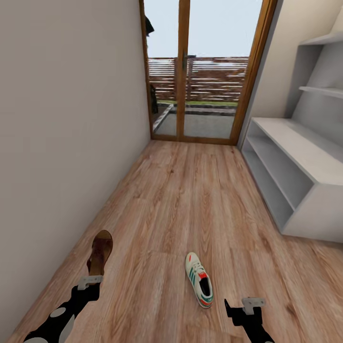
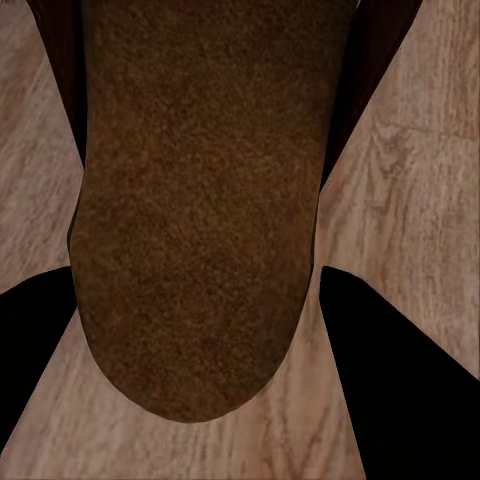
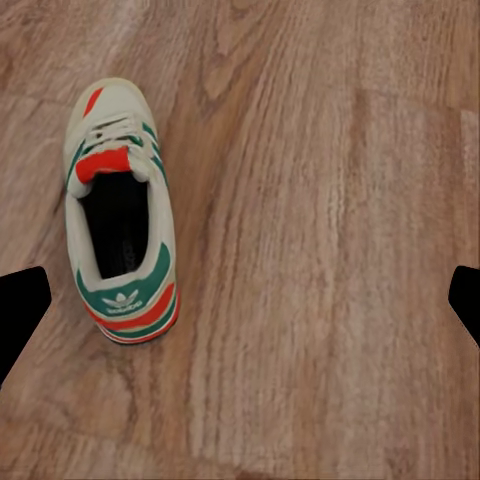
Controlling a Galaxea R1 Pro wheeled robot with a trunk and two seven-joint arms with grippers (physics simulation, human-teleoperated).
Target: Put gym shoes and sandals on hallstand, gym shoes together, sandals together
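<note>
A narrow corridor with a light wood-plank corridor floor (image 1: 190, 200) runs toward a glass door (image 1: 202, 71) with a wooden frame at the far end. A plain wall (image 1: 66, 119) lines the left side. Along the right side stands the low light-grey hallstand (image 1: 305, 157), its flat top and open shelf tiers bare, with grey wall shelves (image 1: 324, 62) above it.

Near the robot, one white gym shoe (image 1: 199, 279) with green stripes and red-orange patches lies on the floor, toe pointing far. The right tool (image 1: 244, 306) hangs just right of it, fingers spread wide, gripping nothing.

At the near left, a brown sandal (image 1: 100, 251) is held in the left tool by the wall. The left tool (image 1: 90, 282) sits at its near end; its dark fingers (image 2: 390, 370) flank the sandal's rounded end, clamping it.
</note>
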